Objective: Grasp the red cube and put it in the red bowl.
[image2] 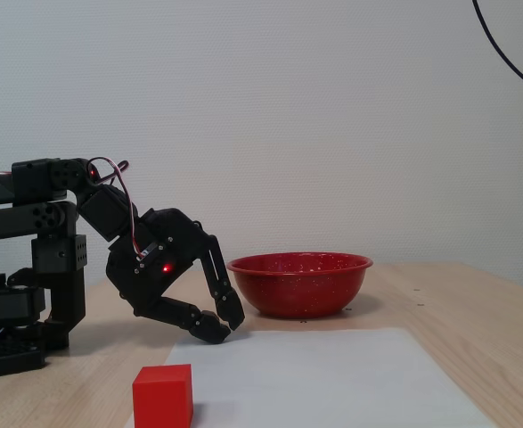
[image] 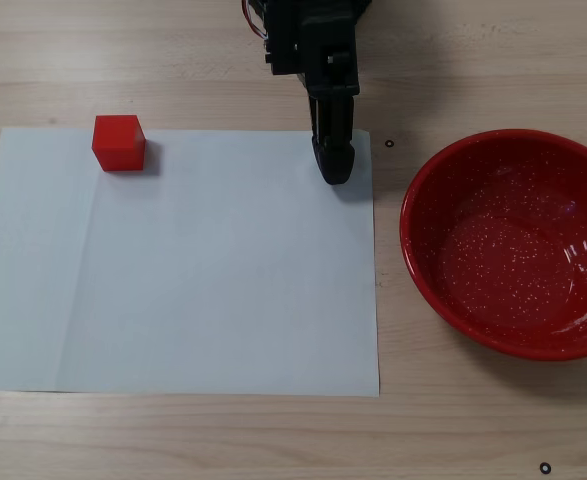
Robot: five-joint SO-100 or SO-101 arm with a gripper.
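- The gripper (image2: 228,325) hung low over the far edge of the paper (image: 223,290), its jaws drawn together with the tips meeting and nothing between them; in the top-down fixed view it showed as one dark wedge (image: 334,168) at about one o'clock on the sheet, close to the sheet's right corner.
- The arm (image2: 38,223) lay folded back and low in the side-on fixed view; a small red light glowed on the wrist.
- The cube (image: 119,142) sat on the paper at about eleven o'clock in the top-down view, upright and square, well apart from the gripper; in the side-on view it stood nearest the camera (image2: 163,395), untouched.
- The bowl (image: 513,240) rested on the bare table (image: 173,440) off the sheet's right edge, at about three o'clock from the sheet's middle in the top-down view; it held nothing.
- Progress, as I judged it: nothing was done yet; the cube was not grasped and the bowl was empty.
- Left to do: part the jaws, travel to the cube, close on it, lift, carry it across to the bowl and release.
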